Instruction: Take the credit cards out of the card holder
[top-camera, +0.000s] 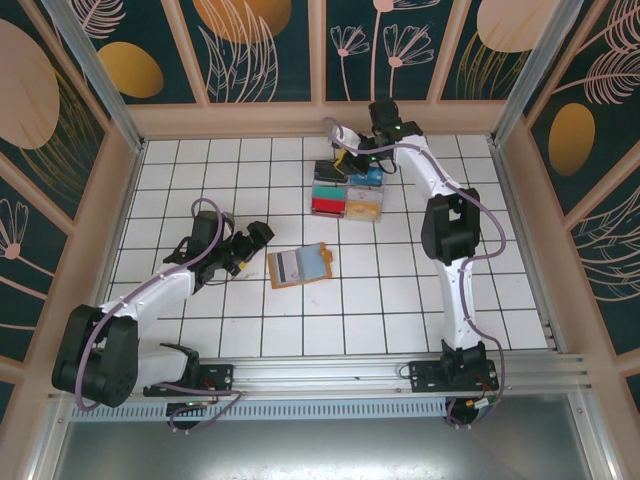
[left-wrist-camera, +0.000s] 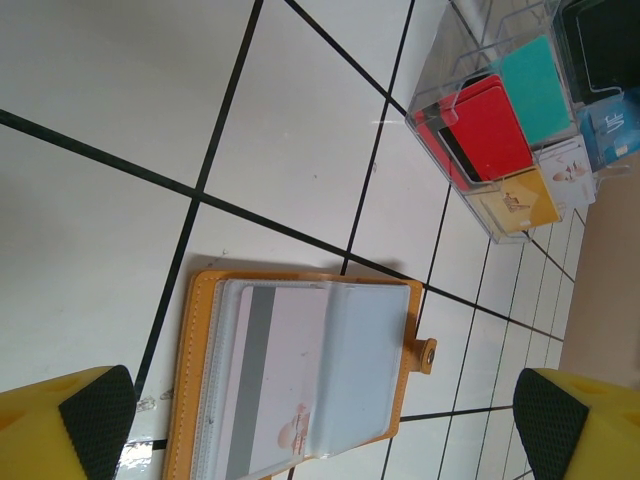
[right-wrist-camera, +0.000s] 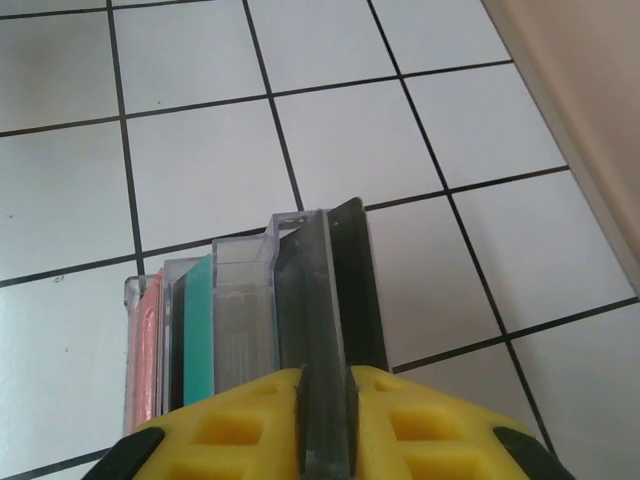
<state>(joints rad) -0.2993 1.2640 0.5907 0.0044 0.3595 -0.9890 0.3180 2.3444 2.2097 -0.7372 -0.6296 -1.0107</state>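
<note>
The left hand (top-camera: 251, 249) stood spread wide just left of the open tan-orange leather card holder (top-camera: 299, 265). The holder lay flat on the white tiled counter (top-camera: 400, 300), long axis pointing at that nearer hand, with a white grey-striped plastic card (left-wrist-camera: 262, 380) in its pocket. The right hand (right-wrist-camera: 325, 410), well apart at the clear plastic organiser (right-wrist-camera: 245, 300), was narrowed; whether it pinched anything could not be told.

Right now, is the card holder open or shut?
Open: the card holder lies spread flat, inside facing up, a white card showing in it.
</note>
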